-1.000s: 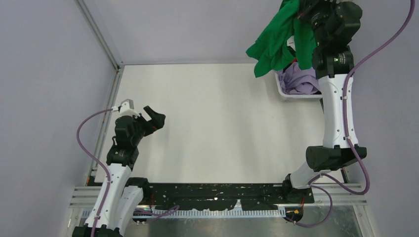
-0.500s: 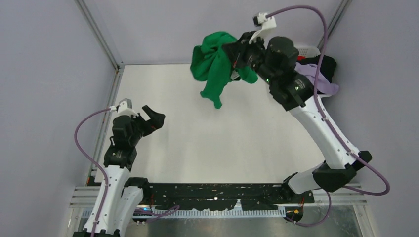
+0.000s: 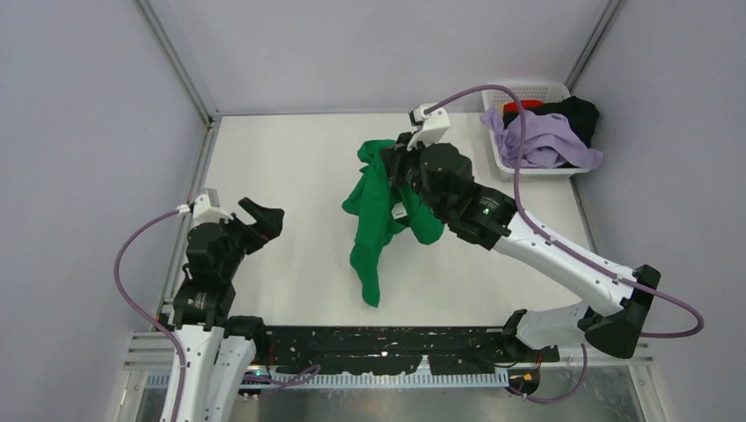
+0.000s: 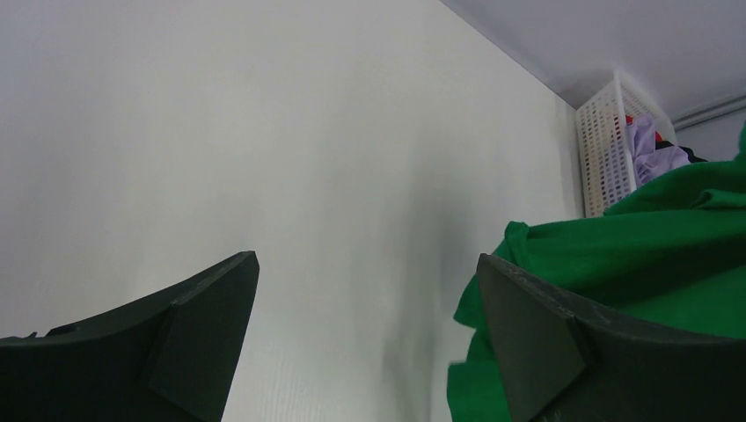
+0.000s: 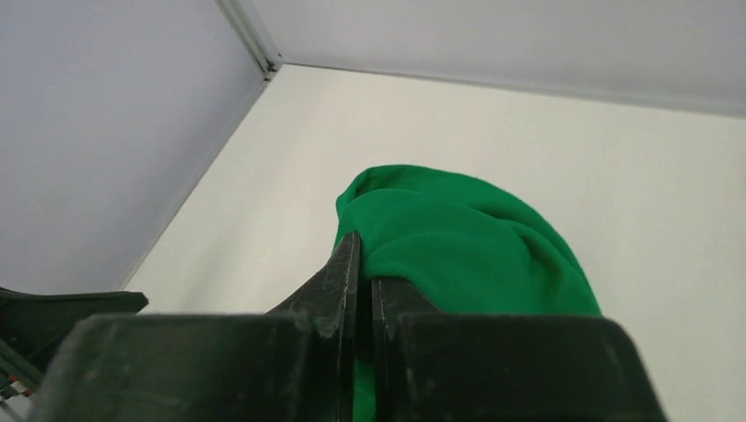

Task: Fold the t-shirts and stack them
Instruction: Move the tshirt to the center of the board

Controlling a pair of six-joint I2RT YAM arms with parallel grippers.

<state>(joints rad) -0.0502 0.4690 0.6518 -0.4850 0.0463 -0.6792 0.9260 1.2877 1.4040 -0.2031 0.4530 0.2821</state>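
Green t-shirt (image 3: 369,237) now lower, more central

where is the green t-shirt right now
In the top view, the green t-shirt hangs bunched from the right pincer over the middle of the table, left of the white basket and right of the open left pincer.

Bright, even light; soft shadows; wrist-cam fingers (image 4: 202,334) blurred.

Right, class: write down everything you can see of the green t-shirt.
The green t-shirt is bright, plain, soft cloth, bunched and unfolded. It hangs over the middle of the table, pinched near its top by the right gripper, which is shut on a fold. A long tail droops toward the near edge; whether it touches the table is unclear.
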